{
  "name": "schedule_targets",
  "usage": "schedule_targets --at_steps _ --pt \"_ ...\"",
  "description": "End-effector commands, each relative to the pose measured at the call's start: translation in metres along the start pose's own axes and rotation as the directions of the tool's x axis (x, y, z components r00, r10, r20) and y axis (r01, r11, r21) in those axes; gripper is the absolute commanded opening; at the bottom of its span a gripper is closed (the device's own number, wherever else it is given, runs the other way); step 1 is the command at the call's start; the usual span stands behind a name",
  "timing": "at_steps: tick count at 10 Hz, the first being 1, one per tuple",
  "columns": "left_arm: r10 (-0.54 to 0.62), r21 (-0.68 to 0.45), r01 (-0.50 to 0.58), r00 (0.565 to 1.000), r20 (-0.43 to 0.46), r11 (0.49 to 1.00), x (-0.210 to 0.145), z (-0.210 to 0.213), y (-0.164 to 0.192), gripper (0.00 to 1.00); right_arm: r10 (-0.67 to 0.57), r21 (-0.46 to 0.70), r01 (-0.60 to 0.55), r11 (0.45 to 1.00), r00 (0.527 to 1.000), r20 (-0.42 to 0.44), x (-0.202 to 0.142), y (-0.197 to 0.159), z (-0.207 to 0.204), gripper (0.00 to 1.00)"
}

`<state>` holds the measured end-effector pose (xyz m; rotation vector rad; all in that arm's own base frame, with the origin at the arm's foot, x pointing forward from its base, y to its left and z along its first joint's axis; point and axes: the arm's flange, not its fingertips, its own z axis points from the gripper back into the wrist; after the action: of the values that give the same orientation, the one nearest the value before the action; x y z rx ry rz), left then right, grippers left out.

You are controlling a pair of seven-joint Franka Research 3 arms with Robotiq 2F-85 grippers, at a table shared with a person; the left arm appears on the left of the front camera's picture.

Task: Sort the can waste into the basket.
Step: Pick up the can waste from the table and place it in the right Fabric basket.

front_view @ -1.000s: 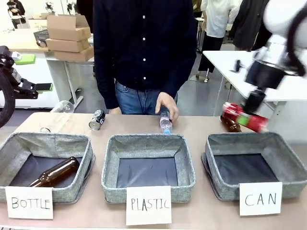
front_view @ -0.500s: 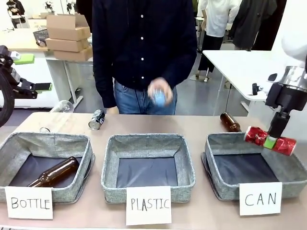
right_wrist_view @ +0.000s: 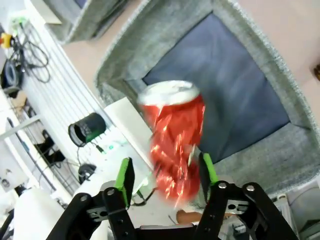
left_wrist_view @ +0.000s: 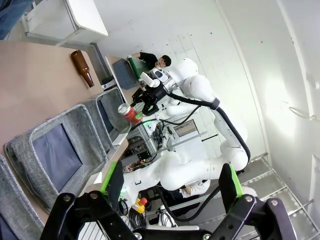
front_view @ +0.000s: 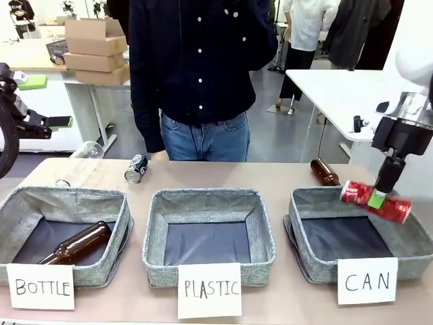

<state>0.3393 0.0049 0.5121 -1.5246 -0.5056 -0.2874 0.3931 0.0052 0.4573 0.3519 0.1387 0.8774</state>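
Note:
The red can point(front_view: 375, 201) is tilted over the far right part of the grey CAN basket point(front_view: 304, 210), behind its white sign point(front_view: 367, 280). My right gripper point(front_view: 377, 198) straddles the can. In the right wrist view the red can point(right_wrist_view: 172, 145) is blurred between the spread fingers point(right_wrist_view: 125, 181), with a gap on one side, above the basket's dark lining point(right_wrist_view: 235, 95); the gripper is open. The black can point(front_view: 137, 168) lies on its side at the table's far left. My left gripper point(left_wrist_view: 167, 192) is open and holds nothing, off at the left.
A brown bottle point(front_view: 325, 172) lies behind the CAN basket. The PLASTIC basket point(front_view: 208, 200) stands in the middle. The BOTTLE basket point(front_view: 40, 200) at the left holds a brown bottle point(front_view: 74, 245). A person point(front_view: 199, 68) stands at the far side.
My right gripper brought the red can from behind the basket to over it and lowered it. The person's hand lifted a plastic bottle off the table and withdrew.

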Motion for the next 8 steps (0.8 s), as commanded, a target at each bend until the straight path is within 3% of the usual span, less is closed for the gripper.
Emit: schedule_targets --at_steps 1,5,6,7,8 --pt "-0.023 -0.021 0.023 1.000 0.009 1.000 0.000 -0.002 -0.001 1.00 -0.018 -0.010 0.018 1.000 1.000 0.011 0.001 -0.001 -0.002 1.00" --pt "-0.023 -0.021 0.023 1.000 0.009 1.000 0.000 -0.002 -0.001 1.00 -0.028 0.001 0.028 1.000 0.999 0.039 0.001 -0.003 -0.002 1.00" --pt "-0.023 -0.021 0.023 1.000 0.009 1.000 0.000 -0.002 -0.001 1.00 -0.036 0.046 0.031 0.998 0.992 0.124 0.000 -0.003 0.003 1.00" --pt "-0.023 -0.021 0.023 1.000 0.009 1.000 0.000 -0.002 -0.001 1.00 -0.162 0.238 0.068 0.969 0.903 0.399 -0.002 0.000 0.019 1.00" --pt "-0.023 -0.021 0.023 1.000 0.009 1.000 0.000 -0.002 -0.001 1.00 -0.500 0.644 -0.009 0.765 0.623 0.602 -0.010 0.008 0.046 1.00"
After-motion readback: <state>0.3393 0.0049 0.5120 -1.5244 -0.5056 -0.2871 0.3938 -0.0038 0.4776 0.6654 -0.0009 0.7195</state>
